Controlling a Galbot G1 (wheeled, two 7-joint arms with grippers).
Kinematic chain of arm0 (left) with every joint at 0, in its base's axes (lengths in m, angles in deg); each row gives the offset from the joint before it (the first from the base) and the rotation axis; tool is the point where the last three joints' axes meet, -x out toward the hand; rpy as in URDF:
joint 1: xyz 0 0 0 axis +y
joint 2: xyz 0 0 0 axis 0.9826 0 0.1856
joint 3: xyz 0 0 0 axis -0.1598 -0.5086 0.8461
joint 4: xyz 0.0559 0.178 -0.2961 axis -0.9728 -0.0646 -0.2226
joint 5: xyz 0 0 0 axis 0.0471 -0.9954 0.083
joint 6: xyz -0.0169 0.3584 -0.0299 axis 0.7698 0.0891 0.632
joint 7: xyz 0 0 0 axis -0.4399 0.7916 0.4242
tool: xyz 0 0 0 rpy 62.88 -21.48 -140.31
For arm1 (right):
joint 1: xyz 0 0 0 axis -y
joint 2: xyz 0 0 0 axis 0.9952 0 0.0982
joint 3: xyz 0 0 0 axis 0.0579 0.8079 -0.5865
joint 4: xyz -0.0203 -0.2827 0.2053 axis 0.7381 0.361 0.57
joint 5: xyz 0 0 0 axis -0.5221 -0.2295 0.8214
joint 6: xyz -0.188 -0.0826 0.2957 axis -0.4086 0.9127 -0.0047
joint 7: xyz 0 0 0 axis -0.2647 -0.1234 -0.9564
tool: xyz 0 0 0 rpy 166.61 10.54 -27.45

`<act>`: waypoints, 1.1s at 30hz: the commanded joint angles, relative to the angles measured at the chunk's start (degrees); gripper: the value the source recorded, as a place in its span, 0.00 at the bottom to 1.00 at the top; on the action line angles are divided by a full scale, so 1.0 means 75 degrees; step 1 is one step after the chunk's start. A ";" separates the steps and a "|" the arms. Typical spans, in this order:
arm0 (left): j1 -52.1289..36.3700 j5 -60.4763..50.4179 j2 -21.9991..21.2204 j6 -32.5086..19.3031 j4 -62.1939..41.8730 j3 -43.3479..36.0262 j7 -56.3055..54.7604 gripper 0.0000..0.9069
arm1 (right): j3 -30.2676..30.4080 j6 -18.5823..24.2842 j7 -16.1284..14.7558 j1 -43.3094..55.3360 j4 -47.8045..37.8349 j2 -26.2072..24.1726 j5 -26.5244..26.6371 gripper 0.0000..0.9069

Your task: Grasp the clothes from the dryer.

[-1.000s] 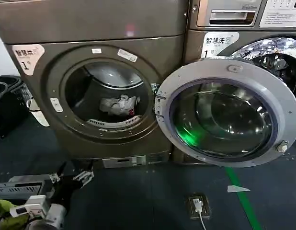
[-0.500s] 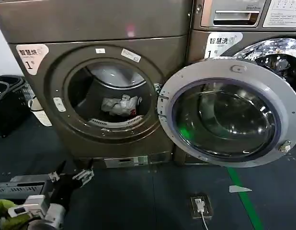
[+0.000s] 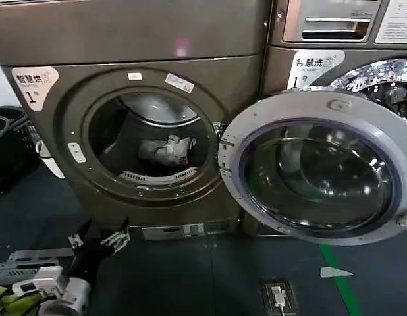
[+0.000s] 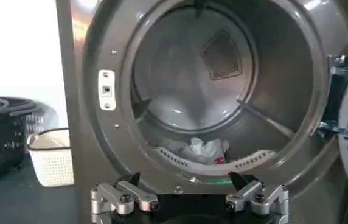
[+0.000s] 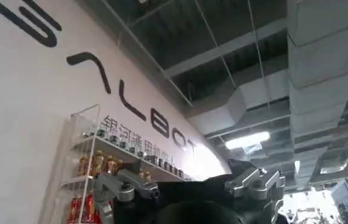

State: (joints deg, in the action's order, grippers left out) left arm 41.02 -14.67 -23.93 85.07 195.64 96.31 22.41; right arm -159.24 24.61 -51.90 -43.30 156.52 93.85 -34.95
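Head view: dryer with sticker marked 1 at upper left of its front, door swung wide open to the right, covering part of a second machine. Clothes seen as a small white-grey bundle with a red patch, lying low in the drum toward the right of the porthole, just behind the perforated lip. Left pincer low over the dark floor, below and left of the porthole, outside the drum, well apart from the clothes; fingers spread, nothing between them. Black baskets at far left beside the dryer; a floor socket with plug near the bottom edge, green floor line beside it.

Left wrist view: looks straight into the drum, showing more than the head view does — rear wall vent, drum ribs, latch plate on the porthole ring. Clothes on the drum floor just past the lip, above and beyond the left pincer, roughly in line with the gap between its fingers; released, empty. White basket on the floor beside the dryer, next to a black one.

Right wrist view: right pincer pointed up toward ceiling ducts and a lettered wall with a shelf of bottles; fingers apart, empty.
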 commanded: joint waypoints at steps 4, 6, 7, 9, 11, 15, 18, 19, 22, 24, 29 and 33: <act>-0.0008 -0.0018 0.0012 -0.0008 -0.0037 -0.0035 0.0017 1.00 | -0.0023 0.0007 -0.0015 -0.0005 -0.0003 0.0002 0.0002 1.00; -0.0018 -0.0012 0.0014 -0.0008 -0.0034 -0.0035 0.0020 1.00 | -0.0030 0.0009 -0.0014 -0.0005 0.0000 0.0005 0.0003 1.00; -0.0022 -0.0010 0.0016 -0.0006 -0.0031 -0.0037 0.0021 1.00 | -0.0033 0.0009 -0.0015 -0.0004 0.0001 0.0005 0.0002 1.00; -0.0024 -0.0010 0.0020 -0.0006 -0.0034 -0.0040 0.0022 1.00 | -0.0040 0.0010 -0.0016 -0.0005 0.0001 0.0005 0.0005 1.00; -0.0018 -0.0018 0.0023 -0.0003 -0.0048 -0.0061 0.0019 1.00 | -0.0040 0.0011 -0.0024 -0.0003 -0.0006 0.0011 0.0004 1.00; -0.0017 -0.0028 0.0034 0.0003 -0.0037 -0.0110 0.0017 1.00 | -0.0020 0.0018 -0.0022 0.0005 0.0012 0.0049 0.0004 1.00; 0.0008 -0.0041 0.0067 -0.0009 -0.0052 -0.0100 0.0014 1.00 | -0.0022 0.0035 -0.0025 0.0003 0.0006 0.0054 0.0008 1.00; 0.0020 -0.0038 0.0076 -0.0010 -0.0050 -0.0095 0.0013 1.00 | -0.0027 0.0035 -0.0027 0.0001 0.0003 0.0053 0.0007 1.00; 0.0041 -0.0037 0.0084 -0.0015 -0.0017 -0.0087 0.0011 1.00 | -0.0018 0.0035 -0.0028 0.0005 0.0008 0.0056 0.0010 1.00; 0.0044 -0.0030 0.0083 -0.0014 0.0014 -0.0094 0.0014 1.00 | -0.0012 0.0034 -0.0027 0.0006 0.0015 0.0059 0.0012 1.00; 0.0074 -0.0040 0.0085 -0.0019 0.0028 -0.0109 0.0013 1.00 | -0.0019 0.0035 -0.0031 -0.0009 0.0004 0.0056 0.0022 1.00; 0.0090 -0.0040 0.0095 -0.0016 0.0053 -0.0120 0.0016 1.00 | -0.0001 0.0033 -0.0034 -0.0002 0.0029 0.0068 0.0023 1.00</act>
State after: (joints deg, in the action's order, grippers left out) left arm 41.65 -14.92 -23.26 84.92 195.99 95.43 22.51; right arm -159.24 24.85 -52.15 -43.33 156.72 94.36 -34.75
